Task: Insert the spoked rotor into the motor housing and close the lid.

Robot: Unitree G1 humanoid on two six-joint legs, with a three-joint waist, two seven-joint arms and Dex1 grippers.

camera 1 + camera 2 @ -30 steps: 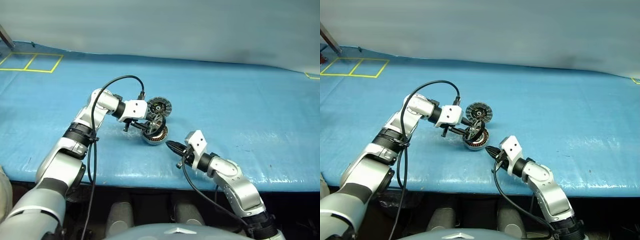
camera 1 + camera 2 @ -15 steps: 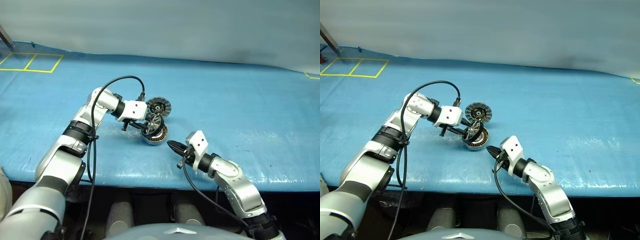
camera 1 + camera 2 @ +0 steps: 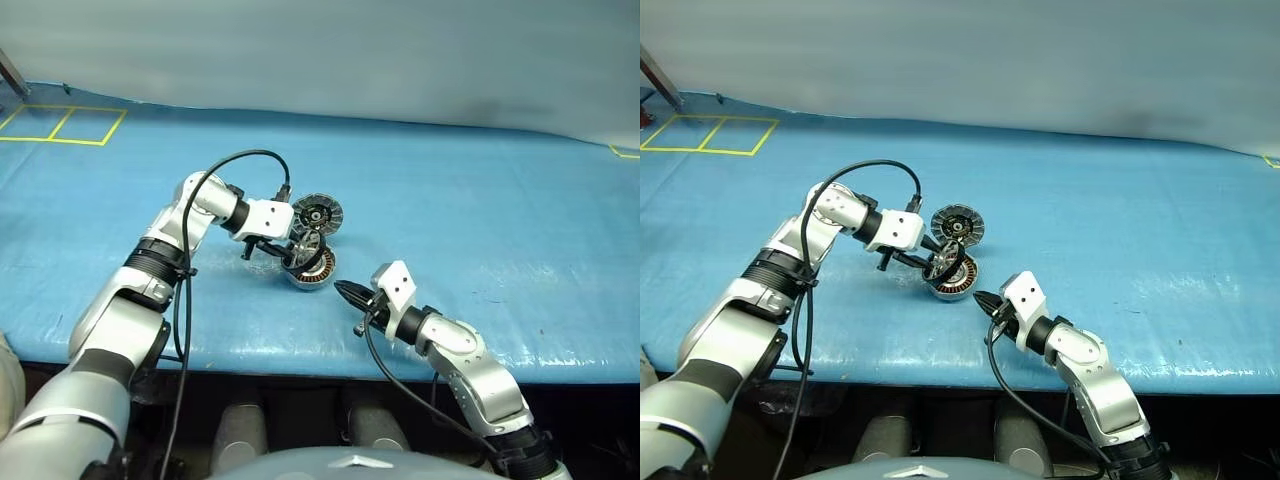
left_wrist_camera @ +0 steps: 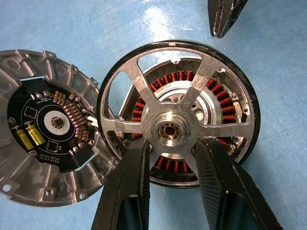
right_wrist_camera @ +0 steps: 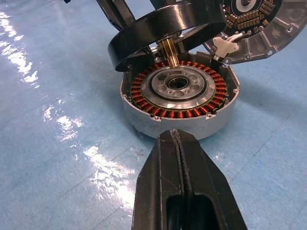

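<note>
Near the middle of the frame, on the blue-covered counter (image 3: 480,200), the left gripper (image 4: 169,158) grasps the flat silver spoked rotor (image 4: 178,106), fingers set on either side of the hub. The rotor hangs tilted just above the short round silver-grey motor housing (image 5: 178,98) with its ring of copper windings, not yet seated. The ribbed grey lid (image 4: 45,148) lies open beside the housing. The right gripper (image 5: 183,184), clenched and empty, waits near the housing. Seating the rotor and closing the lid both remain.

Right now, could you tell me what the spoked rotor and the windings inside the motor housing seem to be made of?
Spoked rotor: likely bare cast metal, dull silver spokes, brass-coloured hub, glossy black rim. Windings in the motor housing: probably enamelled copper wire, shiny orange-red coils.
</note>
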